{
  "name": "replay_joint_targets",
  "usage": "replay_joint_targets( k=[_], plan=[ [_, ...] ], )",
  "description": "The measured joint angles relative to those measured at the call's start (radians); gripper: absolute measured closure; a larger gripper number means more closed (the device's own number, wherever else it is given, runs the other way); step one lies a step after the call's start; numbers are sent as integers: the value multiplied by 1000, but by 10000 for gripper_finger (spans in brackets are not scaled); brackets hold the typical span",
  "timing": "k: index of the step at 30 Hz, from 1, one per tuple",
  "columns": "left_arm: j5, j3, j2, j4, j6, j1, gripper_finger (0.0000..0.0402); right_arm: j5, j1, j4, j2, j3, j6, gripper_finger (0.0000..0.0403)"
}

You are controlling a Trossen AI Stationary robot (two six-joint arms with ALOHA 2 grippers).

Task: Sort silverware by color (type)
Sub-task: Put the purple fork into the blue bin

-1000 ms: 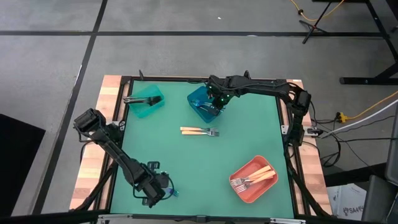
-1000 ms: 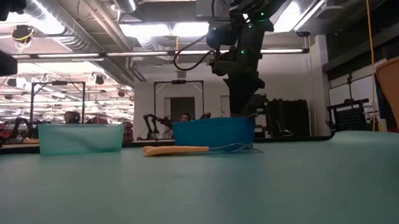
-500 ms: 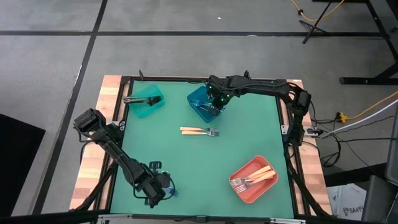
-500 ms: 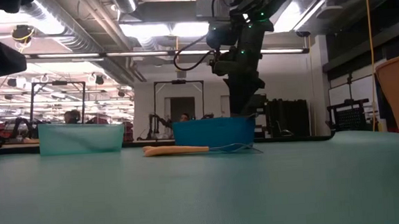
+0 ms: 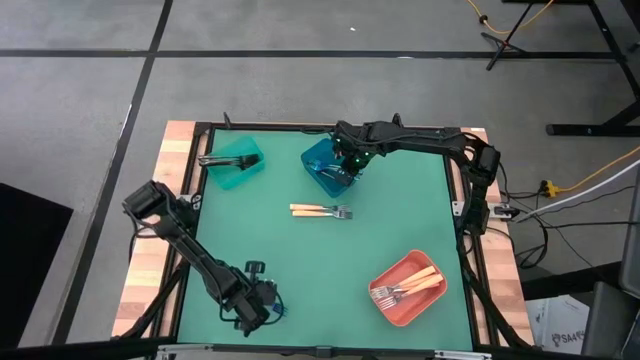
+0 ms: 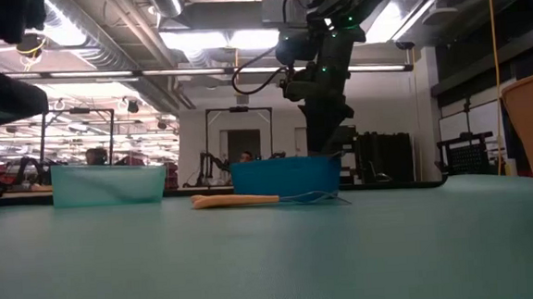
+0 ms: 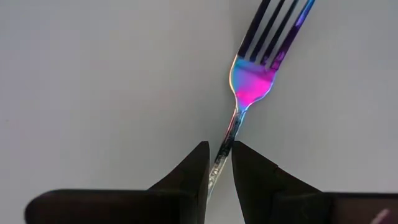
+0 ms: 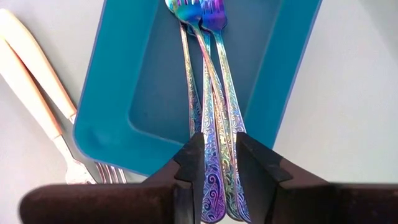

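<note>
The left gripper [image 7: 216,163], near the desk's front-left corner, lowers over an iridescent fork [image 7: 249,81], part-open jaws either side of its thin handle, likely for carrying. The right gripper [image 8: 219,155] sits over the blue bin [image 8: 140,118] at the back edge, jaws straddling iridescent forks [image 8: 211,93] grouped there by color, slightly spread.

Glossy iridescent metal fork [image 7: 252,78]; smooth blue plastic bin [image 8: 273,74]; matt green tabletop [image 5: 300,255]

bare green mat [image 5: 300,260] mid-table, two gold-handled forks [image 5: 320,211] lying centre, bins at edges
</note>
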Motion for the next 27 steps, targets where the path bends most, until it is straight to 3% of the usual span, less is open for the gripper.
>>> replay_joint_targets(
  k=[18, 27],
  plan=[
    [-8, 4, 42, 0, 0, 0, 340, 0, 0, -2, 0, 0, 0, 320],
    [-9, 3, 43, 1, -2, 0, 385, 10, 0, -3, -79, 0, -6, 320]
  ],
)
